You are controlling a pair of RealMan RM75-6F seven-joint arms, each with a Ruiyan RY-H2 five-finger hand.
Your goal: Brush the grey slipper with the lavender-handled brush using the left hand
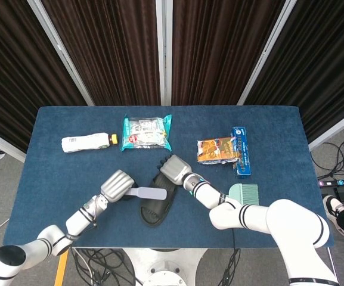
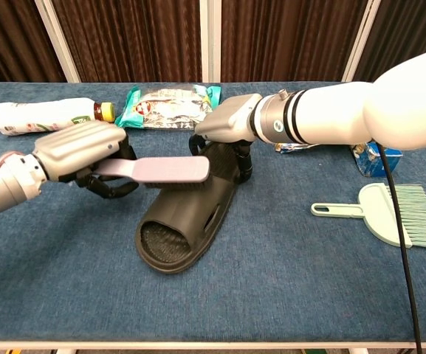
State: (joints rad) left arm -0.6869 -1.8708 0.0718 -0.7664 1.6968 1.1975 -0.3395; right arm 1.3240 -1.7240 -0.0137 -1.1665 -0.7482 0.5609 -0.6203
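**Q:** Nearest first, what's up front?

**A:** My left hand [image 2: 80, 151], fingers wrapped round the handle of the brush [image 2: 153, 170]. The brush head lies flat over the strap of the slipper [image 2: 187, 221]; bristles face down, contact looks likely, can't tell for sure. The head view shows the same: left hand [image 1: 116, 185], brush [image 1: 146, 193], slipper [image 1: 155, 204].

**Q:** Where's the slipper?

**A:** Sole down on the tabletop [image 2: 286, 280], near the front edge, about centre, toe toward me, heel away.

**Q:** Your right hand?

**A:** My right hand [image 2: 227, 125] sits at the slipper's heel end, fingers curled down around the heel rim, gripping it. In the head view the right hand [image 1: 174, 170] covers the far end of the slipper.

**Q:** Further out?

**A:** A pale green dustpan brush [image 2: 390, 214] lies flat to the right of the slipper, well apart from it. Behind my right arm lie a snack bag [image 1: 216, 149] and a blue box [image 1: 241, 151] side by side. Far left, a bottle [image 2: 46, 116] lies on its side, and next to it a teal-edged packet [image 2: 170, 105], both near the far edge.
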